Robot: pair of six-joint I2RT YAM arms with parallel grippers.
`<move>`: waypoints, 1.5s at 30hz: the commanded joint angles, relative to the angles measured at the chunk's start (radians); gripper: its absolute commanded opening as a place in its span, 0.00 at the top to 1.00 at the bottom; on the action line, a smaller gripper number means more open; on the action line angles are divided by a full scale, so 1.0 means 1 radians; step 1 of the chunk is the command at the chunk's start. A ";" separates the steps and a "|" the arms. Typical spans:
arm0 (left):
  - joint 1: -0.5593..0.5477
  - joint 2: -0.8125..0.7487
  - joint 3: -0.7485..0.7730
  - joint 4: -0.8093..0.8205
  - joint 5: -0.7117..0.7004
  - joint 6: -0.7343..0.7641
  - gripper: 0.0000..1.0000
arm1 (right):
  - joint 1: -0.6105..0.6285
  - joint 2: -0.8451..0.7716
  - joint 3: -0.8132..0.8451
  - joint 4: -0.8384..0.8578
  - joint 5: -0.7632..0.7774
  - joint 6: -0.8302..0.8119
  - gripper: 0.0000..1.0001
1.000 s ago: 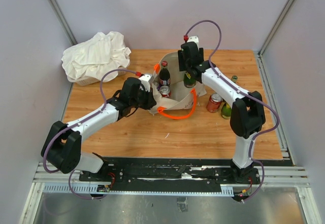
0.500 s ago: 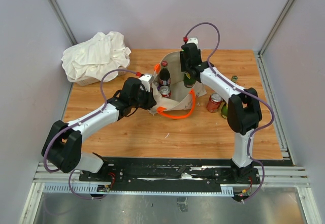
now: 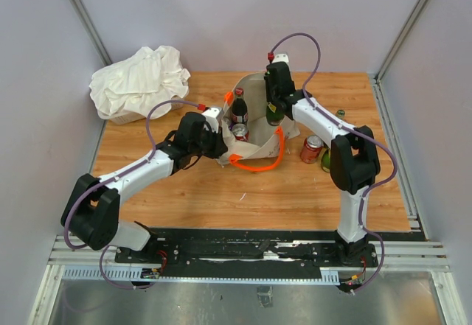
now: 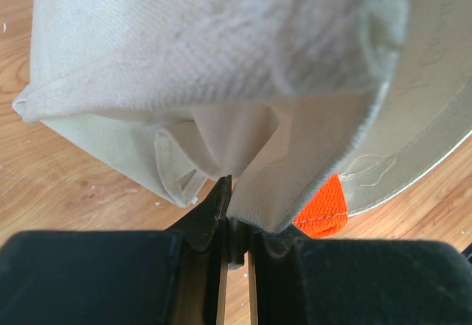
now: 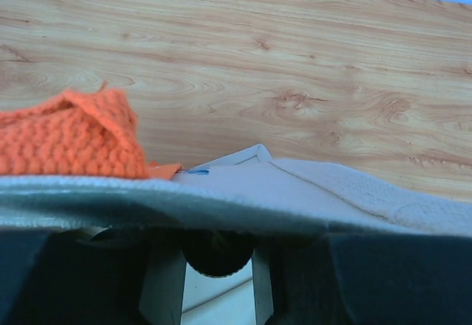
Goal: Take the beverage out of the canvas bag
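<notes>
Beige canvas is pinched tight between the two fingers of my left pincer [image 4: 236, 211]. The fingers are almost together, with a fold of the canvas bag [image 4: 221, 67] caught in the thin gap. Just right of that fold I see a bit of orange handle [image 4: 321, 207] sewn to the cloth. From above, this pincer holds the bag at its left side.

My right pincer [image 5: 218, 247] points down into the far right part of the bag. The dark round top of the green bottle [image 5: 218, 260] sits between its two fingers. The bag's rim crosses in front of them, but they squeeze the bottle. The bottle is upright inside the bag.

Two more drinks are in the bag. A dark cola bottle [image 3: 237, 108] with a red cap stands at the far left, and a red can [image 3: 240, 133] sits just near of it.

The bag stands open on the wooden table [image 3: 184, 192]. An orange loop [image 3: 258, 166] hangs out onto the wood on the near side.

Right of the bag, out on the table, is a second red can [image 3: 311, 149]. A loose green bottle [image 3: 327, 161] lies just beside it. A white cloth heap [image 3: 139, 82] sits in the far left corner, well apart from the bag.
</notes>
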 commanded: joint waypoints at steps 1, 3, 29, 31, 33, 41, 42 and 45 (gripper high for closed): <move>0.005 0.028 -0.002 -0.013 -0.049 0.014 0.86 | -0.023 -0.011 -0.048 0.042 -0.030 -0.058 0.99; 0.005 0.028 -0.003 -0.012 -0.051 0.013 0.86 | -0.023 -0.051 -0.055 0.060 -0.052 -0.078 0.99; 0.005 0.039 -0.006 0.011 -0.041 0.009 0.86 | 0.069 -0.558 -0.033 -0.001 -0.242 -0.229 0.99; 0.005 0.036 -0.006 0.009 -0.040 0.013 0.86 | 0.093 -0.626 -0.045 -0.006 -0.210 -0.249 0.99; 0.005 0.032 -0.003 0.007 -0.041 0.015 0.86 | 0.109 -0.684 -0.055 -0.030 -0.183 -0.253 0.99; 0.005 0.014 -0.005 0.002 -0.038 0.026 0.86 | 0.173 -0.935 -0.229 -0.118 0.024 -0.239 0.99; 0.005 0.013 -0.005 -0.001 -0.038 0.029 0.86 | 0.179 -0.965 -0.258 -0.129 0.048 -0.226 0.99; 0.005 0.011 -0.002 -0.009 -0.041 0.039 0.86 | 0.183 -1.035 -0.320 -0.173 0.084 -0.183 0.99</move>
